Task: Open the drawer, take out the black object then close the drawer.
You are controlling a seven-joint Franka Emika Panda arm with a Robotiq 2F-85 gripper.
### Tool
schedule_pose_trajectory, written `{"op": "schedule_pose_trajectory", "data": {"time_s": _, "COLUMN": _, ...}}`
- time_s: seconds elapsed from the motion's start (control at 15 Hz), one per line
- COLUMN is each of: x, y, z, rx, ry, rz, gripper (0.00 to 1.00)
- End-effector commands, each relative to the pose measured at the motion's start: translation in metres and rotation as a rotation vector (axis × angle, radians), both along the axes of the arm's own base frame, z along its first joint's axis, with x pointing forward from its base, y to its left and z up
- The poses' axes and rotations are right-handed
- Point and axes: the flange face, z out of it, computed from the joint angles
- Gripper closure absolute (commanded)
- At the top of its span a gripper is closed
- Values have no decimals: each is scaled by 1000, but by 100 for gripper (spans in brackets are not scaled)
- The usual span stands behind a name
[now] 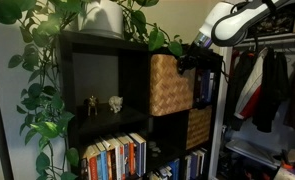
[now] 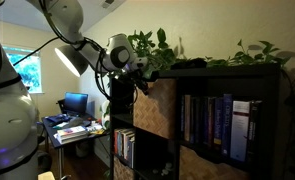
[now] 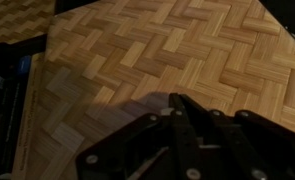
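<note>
Wrist view showed the gripper (image 3: pixel 182 108) with its jaws drawn together at the face of the light woven drawer (image 3: pixel 157 50), which in an exterior view sat in an upper cubby of the black shelf (image 1: pixel 87 42), above an open cubby (image 1: pixel 198 127).

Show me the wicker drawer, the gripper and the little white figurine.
wicker drawer (image 1: pixel 171 84), exterior view, middle of its woven face.
gripper (image 3: pixel 179 102), wrist view, between its shut fingertips, against the weave.
white figurine (image 1: pixel 115 102), exterior view, its body, in the cubby beside the drawer.
</note>
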Motion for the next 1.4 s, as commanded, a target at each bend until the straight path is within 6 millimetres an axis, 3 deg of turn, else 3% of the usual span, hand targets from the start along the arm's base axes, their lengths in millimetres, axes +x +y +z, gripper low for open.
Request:
{"op": "schedule_pose_trajectory", "data": {"time_s": 0.0, "x": 20, "y": -3, "z": 1, "rx": 7, "ry": -30, "rz": -10, "gripper": 96}}
{"op": "schedule_pose_trajectory", "data": {"time_s": 0.87, "x": 23, "y": -2, "z": 1, "rx": -11, "ry": -29, "rz": -8, "gripper": 95}}
{"op": "schedule_pose_trajectory", "data": {"time_s": 0.93, "x": 21, "y": -1, "z": 4, "rx": -18, "ry": -29, "rz": -5, "gripper": 90}}
{"op": "schedule_pose_trajectory", "data": {"time_s": 1.0, "x": 18, "y": 0, "z": 7, "rx": -21, "ry": -24, "rz": -1, "gripper": 68}}
{"op": "schedule_pose_trajectory", "data": {"time_s": 1.33, "x": -3, "y": 10, "z": 38, "rx": 66, "ry": 177, "rz": 97, "gripper": 37}}
